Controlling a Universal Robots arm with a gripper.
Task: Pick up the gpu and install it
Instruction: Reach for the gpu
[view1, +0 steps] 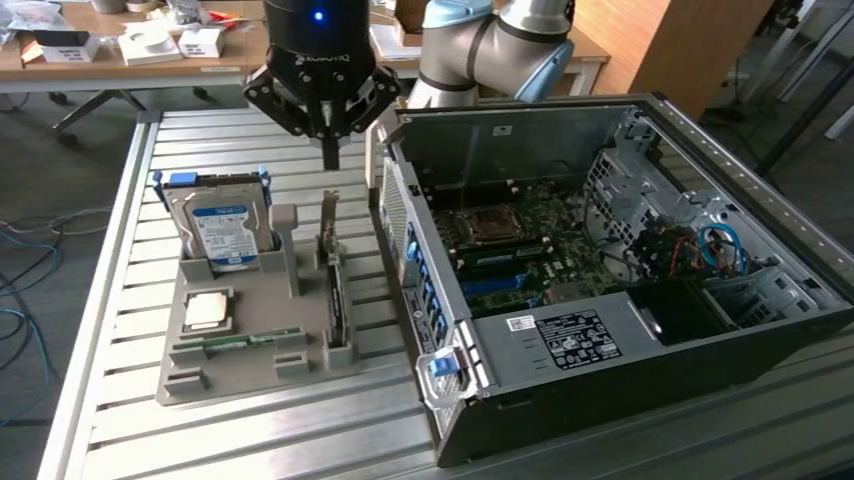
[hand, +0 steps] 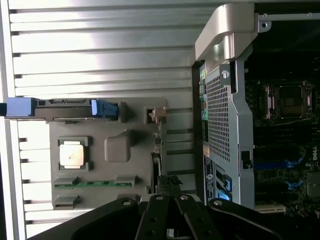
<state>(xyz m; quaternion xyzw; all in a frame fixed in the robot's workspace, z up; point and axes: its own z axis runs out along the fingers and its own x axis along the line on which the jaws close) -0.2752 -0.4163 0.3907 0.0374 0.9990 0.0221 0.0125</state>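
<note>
The gpu is a thin tan-brown card standing on edge in a slot of the grey holder, on the side nearest the computer case. My gripper hangs shut and empty a little above the card's far end, its fingertips pressed together and pointing down. In the wrist view the gpu is a slim edge-on strip running away from my gripper.
The grey holder also carries a silver hard drive with blue rails, a square CPU and a green memory stick. The open case shows its motherboard. All rest on a slatted metal table.
</note>
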